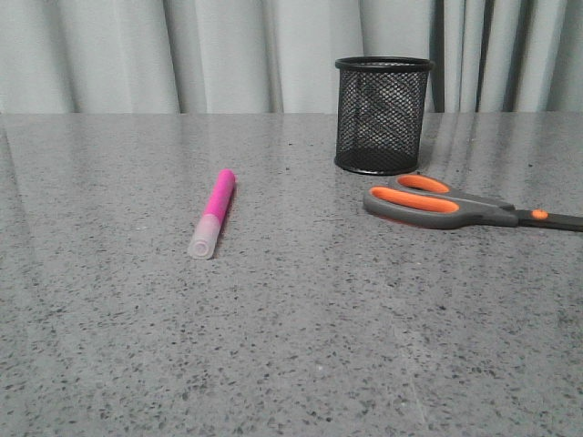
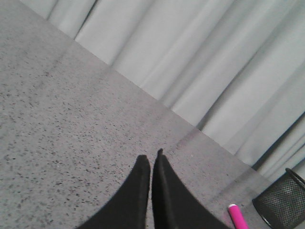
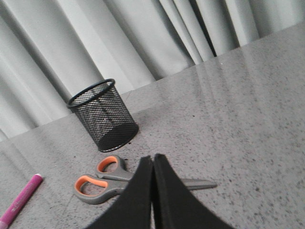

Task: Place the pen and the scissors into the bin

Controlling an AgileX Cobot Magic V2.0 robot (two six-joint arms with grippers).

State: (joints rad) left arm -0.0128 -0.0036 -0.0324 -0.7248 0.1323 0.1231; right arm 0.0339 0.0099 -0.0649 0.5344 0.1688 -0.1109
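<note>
Nothing is picked up yet: both my left tool (image 2: 150,157) and right tool (image 3: 153,158) hang pressed together and empty above the grey speckled bench (image 1: 301,346). The dark-bladed, orange-lined grey scissors (image 3: 125,180) lie flat ahead of my right tool, the black wire-mesh bin (image 3: 102,115) beyond them, and the thick pink marker pen (image 2: 238,215) lies beside my left tool. Next I judge each tool must spread and drop onto its item

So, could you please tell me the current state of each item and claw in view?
pen: capped, lying flat on the table, not held.
scissors: closed, lying flat right of the bin, not held.
bin: upright; no pen or scissors inside.
left claw: shut, holding nothing.
right claw: shut, holding nothing, short of the scissors.
</note>
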